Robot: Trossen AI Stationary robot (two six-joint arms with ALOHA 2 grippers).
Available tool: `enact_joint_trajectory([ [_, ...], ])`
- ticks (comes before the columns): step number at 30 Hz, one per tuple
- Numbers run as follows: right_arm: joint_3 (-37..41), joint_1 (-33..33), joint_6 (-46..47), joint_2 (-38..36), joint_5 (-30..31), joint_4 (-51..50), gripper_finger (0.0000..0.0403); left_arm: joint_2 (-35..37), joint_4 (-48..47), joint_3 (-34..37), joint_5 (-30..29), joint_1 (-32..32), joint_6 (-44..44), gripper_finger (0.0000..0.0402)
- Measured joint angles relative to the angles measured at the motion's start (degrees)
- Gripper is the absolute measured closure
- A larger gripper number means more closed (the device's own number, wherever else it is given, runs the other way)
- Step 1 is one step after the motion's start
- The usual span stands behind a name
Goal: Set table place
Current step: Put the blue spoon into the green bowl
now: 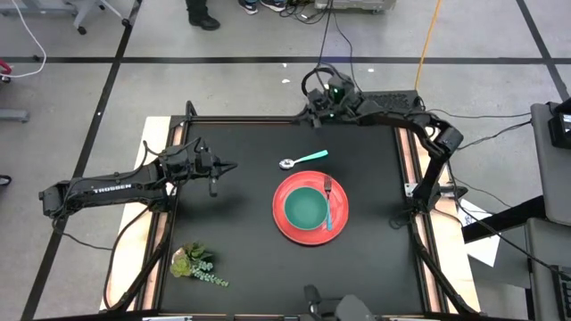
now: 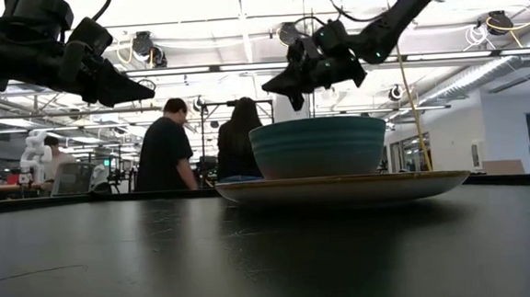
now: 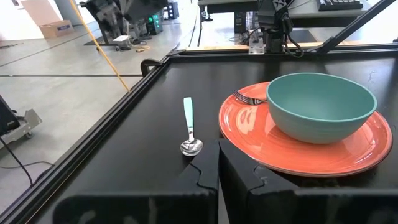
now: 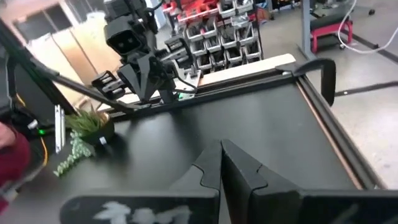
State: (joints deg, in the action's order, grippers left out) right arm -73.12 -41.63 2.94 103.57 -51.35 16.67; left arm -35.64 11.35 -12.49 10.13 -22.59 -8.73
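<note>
A round red plate (image 1: pixel 287 223) lies on the black table (image 1: pixel 241 232), right of its middle. A teal-green bowl (image 1: pixel 305 209) stands on the plate. A blue-handled fork (image 1: pixel 329 205) lies on the plate, to the right of the bowl. Just beyond the plate's far side, a teal-handled spoon (image 1: pixel 303 159) lies flat on the table. My left gripper (image 1: pixel 229 167) hangs shut above the table, left of the plate, touching nothing. My right gripper (image 1: pixel 312 111) hangs shut in the air over the far edge, also touching nothing.
A leafy plant sprig (image 1: pixel 197 264) lies near the table's near left corner. Pale wooden strips (image 1: pixel 159 214) run along the left and right sides. Two people (image 2: pixel 200 143) stand beyond the far edge. Bare black table shows between the left gripper and the plate.
</note>
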Motion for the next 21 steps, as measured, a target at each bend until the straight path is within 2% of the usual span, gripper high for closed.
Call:
enact_joint_trajectory([
  [6,-4.3,-0.7,-7.5,0.1,0.5,-8.2,0.0403,0.0,0.0,0.0,0.0,0.0,0.0,0.0387],
  [17,-9.5,-1.1,-1.2,6.4,1.6,-9.8,0.0403,0.0,0.7,0.0,0.0,0.0,-0.6,0.0387],
  [21,-13.9,0.3,-5.8,10.0,1.7,-20.8,0.0403,0.0,0.7,0.0,0.0,0.0,-0.6,0.0387],
])
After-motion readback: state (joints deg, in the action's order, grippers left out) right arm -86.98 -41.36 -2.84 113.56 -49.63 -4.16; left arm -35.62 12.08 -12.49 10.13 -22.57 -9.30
